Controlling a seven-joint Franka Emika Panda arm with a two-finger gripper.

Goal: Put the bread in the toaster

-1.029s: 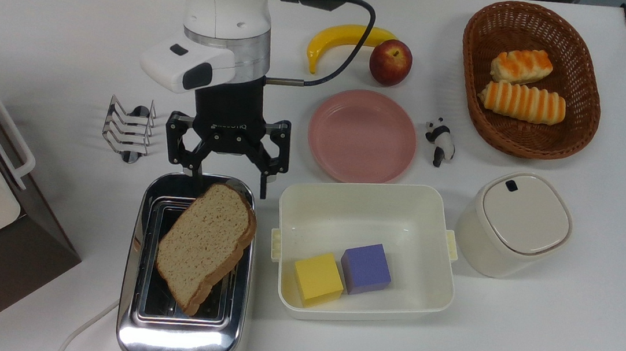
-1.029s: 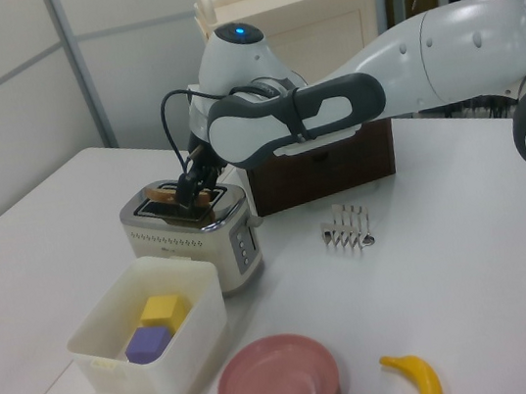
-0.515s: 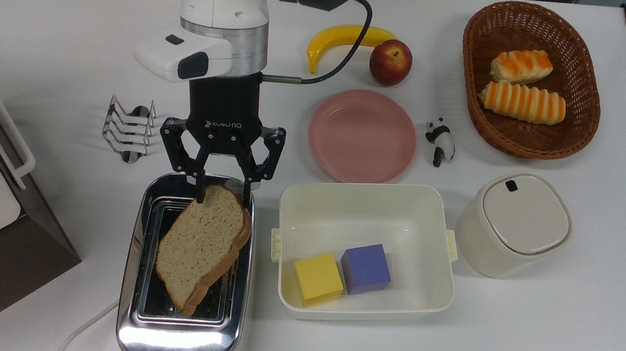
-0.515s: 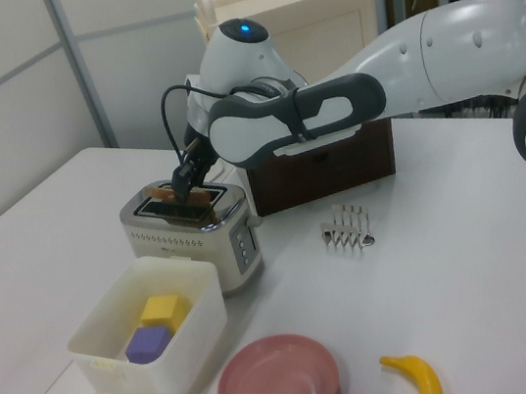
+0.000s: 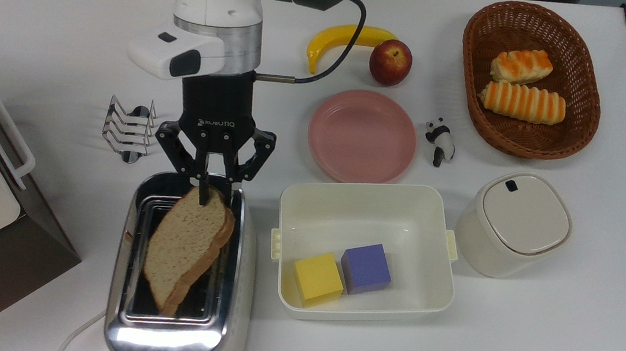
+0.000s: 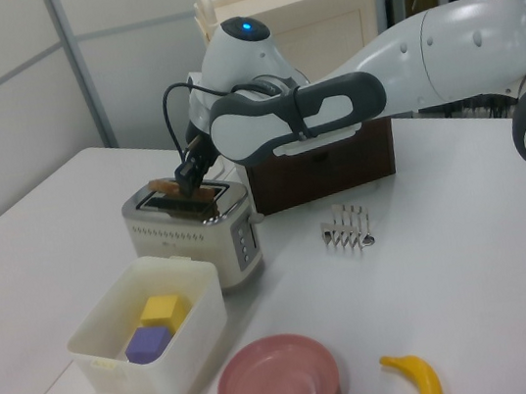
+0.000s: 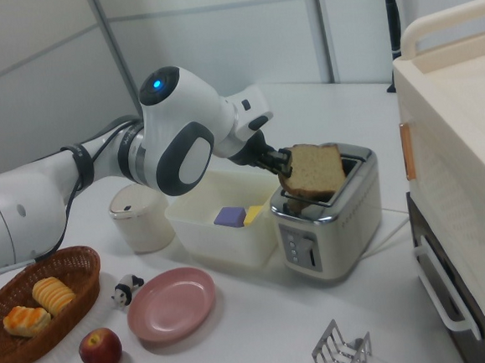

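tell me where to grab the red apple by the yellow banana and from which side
Grip the round red apple across its widest middle, coming straight down from above. It sits stem-up with open table on most sides; set the fingers so they avoid the yellow banana beside it, on the top view's left.

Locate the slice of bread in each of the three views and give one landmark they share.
Top view: the bread lies tilted across the toaster top, lower left of the picture, its upper end pinched by the claw.
Left view: left of centre, a thin brown edge on the toaster.
Right view: right of centre, broad face showing, above the toaster.
Shared landmark: the white bin holding the two blocks, beside the toaster.
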